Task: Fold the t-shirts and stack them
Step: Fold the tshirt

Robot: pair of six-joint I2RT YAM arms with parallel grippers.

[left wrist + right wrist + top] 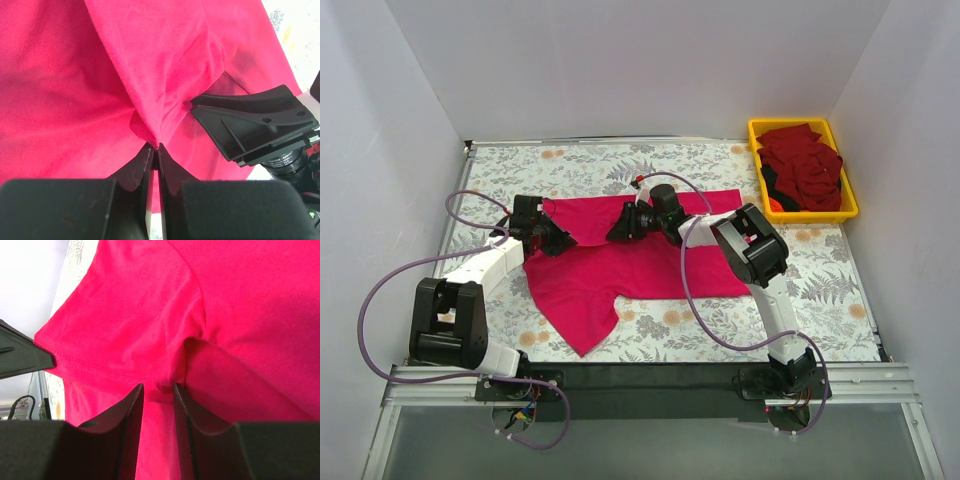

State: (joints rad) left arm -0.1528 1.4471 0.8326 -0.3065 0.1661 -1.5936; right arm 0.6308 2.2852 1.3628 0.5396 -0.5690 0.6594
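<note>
The magenta-pink t-shirt (620,275) lies spread on the middle of the table, one sleeve pointing to the near edge. My left gripper (565,241) is at its upper left part. In the left wrist view it (156,149) is shut on a pinched fold of the pink cloth (75,100). My right gripper (617,230) is at the shirt's top middle. In the right wrist view it (159,387) is part open, with pink cloth (240,315) between its jaws but not yet gripped. The darker crimson t-shirts (805,165) lie heaped in the bin.
The yellow bin (756,128) stands at the back right corner. The table has a floral cover (820,290). White walls close in the left, back and right sides. The two grippers are close together; the right one's black fingers (250,120) show in the left wrist view.
</note>
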